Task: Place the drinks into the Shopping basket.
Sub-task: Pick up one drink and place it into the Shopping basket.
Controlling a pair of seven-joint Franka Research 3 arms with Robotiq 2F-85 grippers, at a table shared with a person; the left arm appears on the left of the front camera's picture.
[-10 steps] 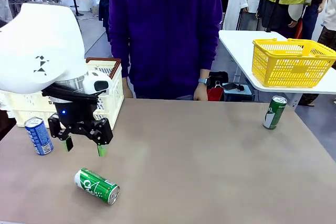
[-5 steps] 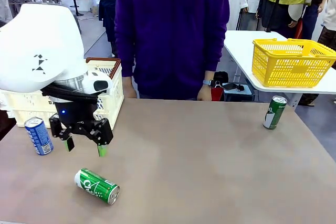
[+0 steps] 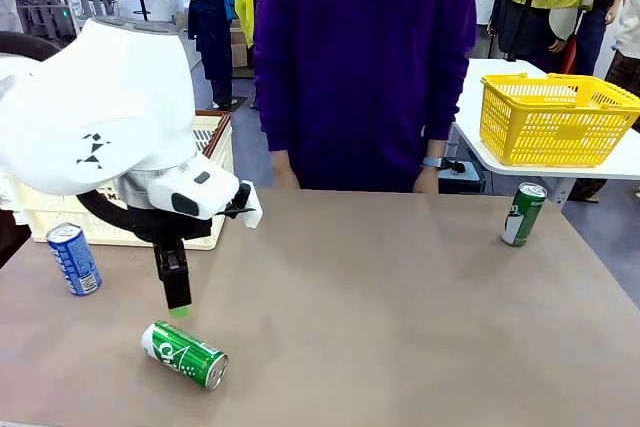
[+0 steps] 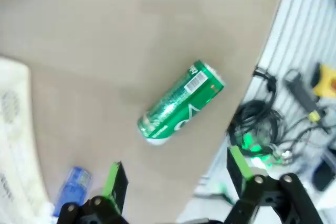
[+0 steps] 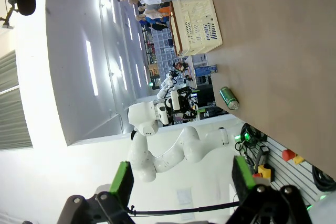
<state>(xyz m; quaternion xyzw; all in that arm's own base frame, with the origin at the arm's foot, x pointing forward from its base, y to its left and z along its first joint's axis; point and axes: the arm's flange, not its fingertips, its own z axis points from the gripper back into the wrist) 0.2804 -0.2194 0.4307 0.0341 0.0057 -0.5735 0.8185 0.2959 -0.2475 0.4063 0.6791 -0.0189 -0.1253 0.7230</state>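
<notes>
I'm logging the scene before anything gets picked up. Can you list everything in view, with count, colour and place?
lying green can: 1, green with white markings, on its side at the near left of the table
standing green can: 1, green, upright at the table's far right
blue can: 1, blue, upright at the left edge
shopping basket: 1, cream with a brown rim, far left, partly behind the left arm
yellow basket: 1, yellow, on the side table
side table: 1, white, beyond the right corner
table: 1, grey-brown
person: 1, purple top, at the far side
left gripper: black, green pads, open, near the lying green can
right gripper: same colours, open, holding nothing
</notes>
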